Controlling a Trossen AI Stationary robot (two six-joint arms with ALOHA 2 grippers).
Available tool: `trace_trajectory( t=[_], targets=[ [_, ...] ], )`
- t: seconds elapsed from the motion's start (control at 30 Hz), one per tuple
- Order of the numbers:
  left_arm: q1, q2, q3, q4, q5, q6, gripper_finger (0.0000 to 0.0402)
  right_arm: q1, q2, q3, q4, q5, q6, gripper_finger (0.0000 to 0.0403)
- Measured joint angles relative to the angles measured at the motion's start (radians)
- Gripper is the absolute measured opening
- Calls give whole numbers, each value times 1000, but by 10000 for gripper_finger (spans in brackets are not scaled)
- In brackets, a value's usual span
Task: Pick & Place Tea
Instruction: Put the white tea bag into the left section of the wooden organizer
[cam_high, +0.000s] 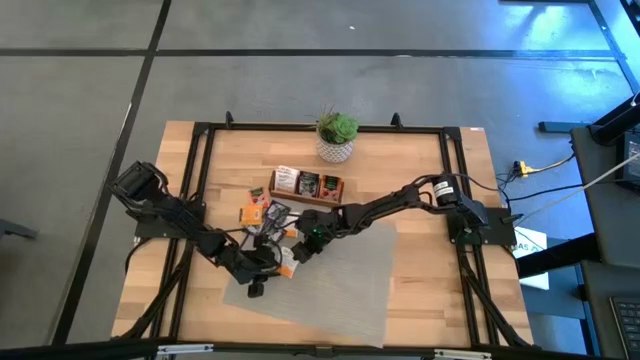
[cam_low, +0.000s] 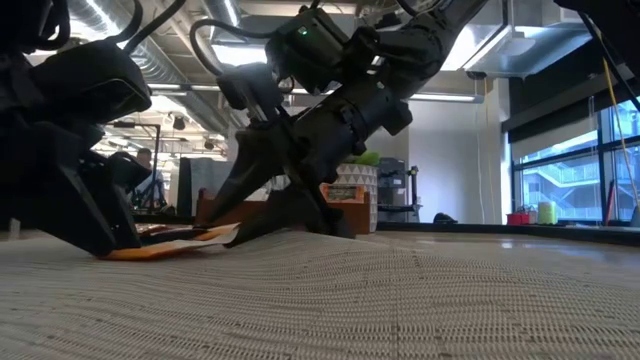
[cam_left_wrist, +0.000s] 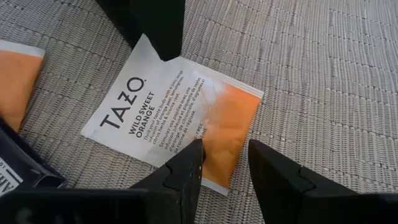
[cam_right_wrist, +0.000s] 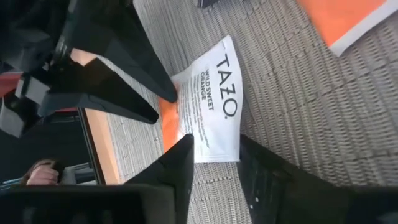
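A white-and-orange tea packet (cam_left_wrist: 168, 112) lies flat on the grey ribbed mat (cam_high: 340, 290), between my two grippers. My left gripper (cam_left_wrist: 225, 158) is open, slanting down, its fingertips on either side of the packet's orange end (cam_left_wrist: 230, 124). My right gripper (cam_right_wrist: 216, 152) comes from the opposite side, also open, with the packet's white end (cam_right_wrist: 211, 134) between its tips. More tea packets, orange (cam_high: 255, 212) and dark (cam_high: 277, 211), lie on the table just beyond the grippers. Others stand in the wooden tray (cam_high: 343, 190). My left gripper has its fingertips (cam_left_wrist: 189, 165) standing over the packet's orange end, slanting down from the table's left. I cannot tell whether they touch it. My right gripper has its fingertips (cam_right_wrist: 183, 155) at the packet's white end, slanting down from the far right. I cannot tell whether they touch it either.
A potted plant (cam_high: 337, 135) stands at the table's far edge behind the tray. An orange packet (cam_left_wrist: 15, 74) and a dark packet (cam_left_wrist: 18, 168) lie close beside the left gripper. The mat's near and right parts lie bare.
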Motion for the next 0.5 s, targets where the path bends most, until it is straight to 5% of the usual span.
trace_trajectory(
  t=[0.5],
  targets=[
    [0,1,-2,22,8,-9,127,0,1,-2,-14,26,-81,7]
  ],
)
